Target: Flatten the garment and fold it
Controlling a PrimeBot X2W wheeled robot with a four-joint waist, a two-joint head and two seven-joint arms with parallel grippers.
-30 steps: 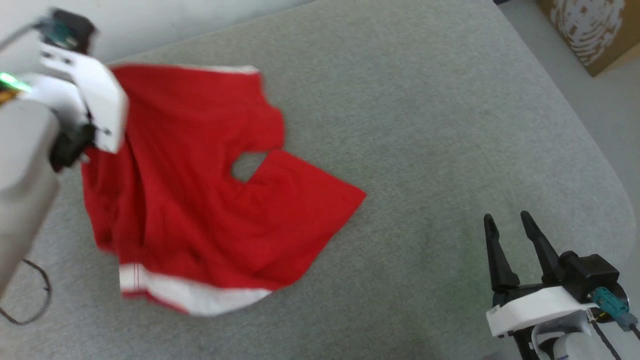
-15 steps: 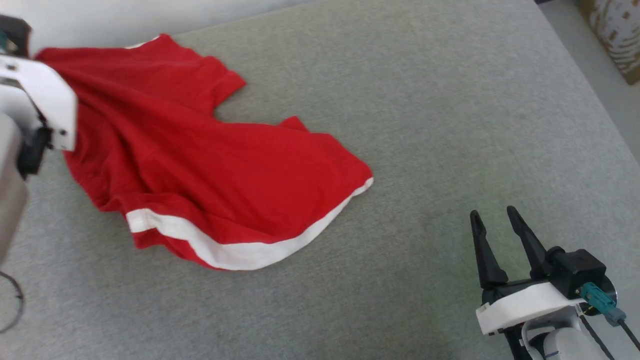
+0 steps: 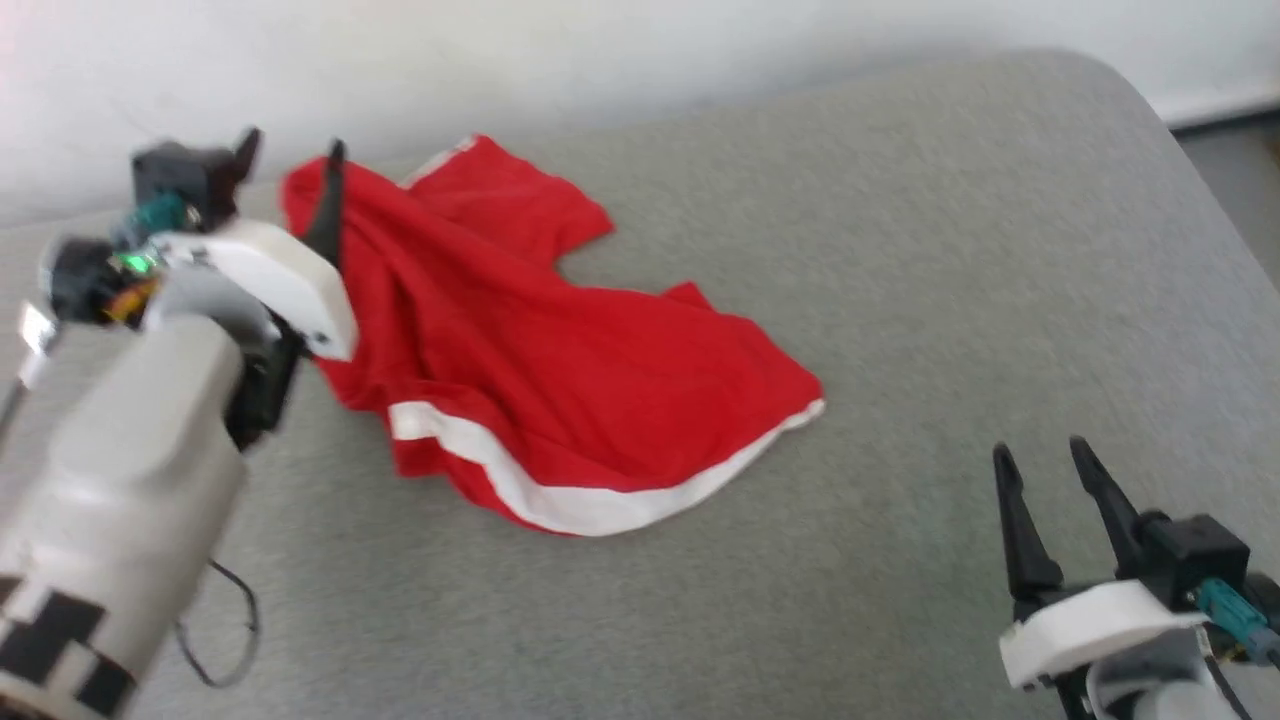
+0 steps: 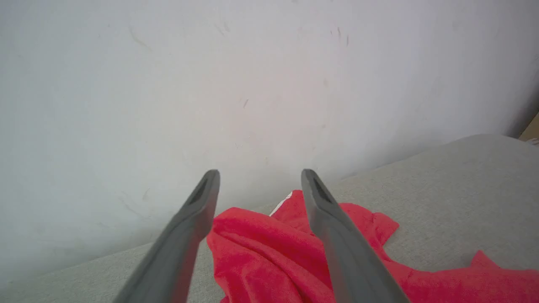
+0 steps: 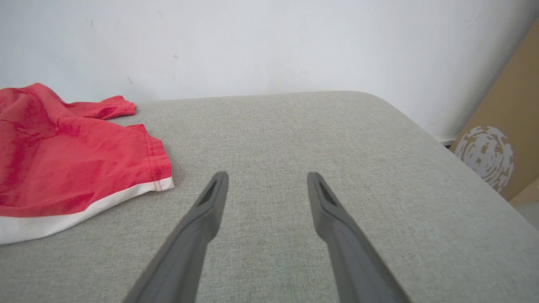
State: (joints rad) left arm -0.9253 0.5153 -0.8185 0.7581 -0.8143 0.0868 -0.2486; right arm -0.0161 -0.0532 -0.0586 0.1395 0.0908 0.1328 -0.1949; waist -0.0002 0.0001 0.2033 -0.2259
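Left gripper (image 3: 290, 150), fingers apart and empty, hangs at the far left edge of the grey upholstered surface (image 3: 950, 250), over the bunched end of the red shorts (image 3: 600, 380); right gripper (image 3: 1045, 465), also apart and empty, sits by the near right corner. Risk: layers overlap there, so a pinch may catch several and drag the shorts askew.
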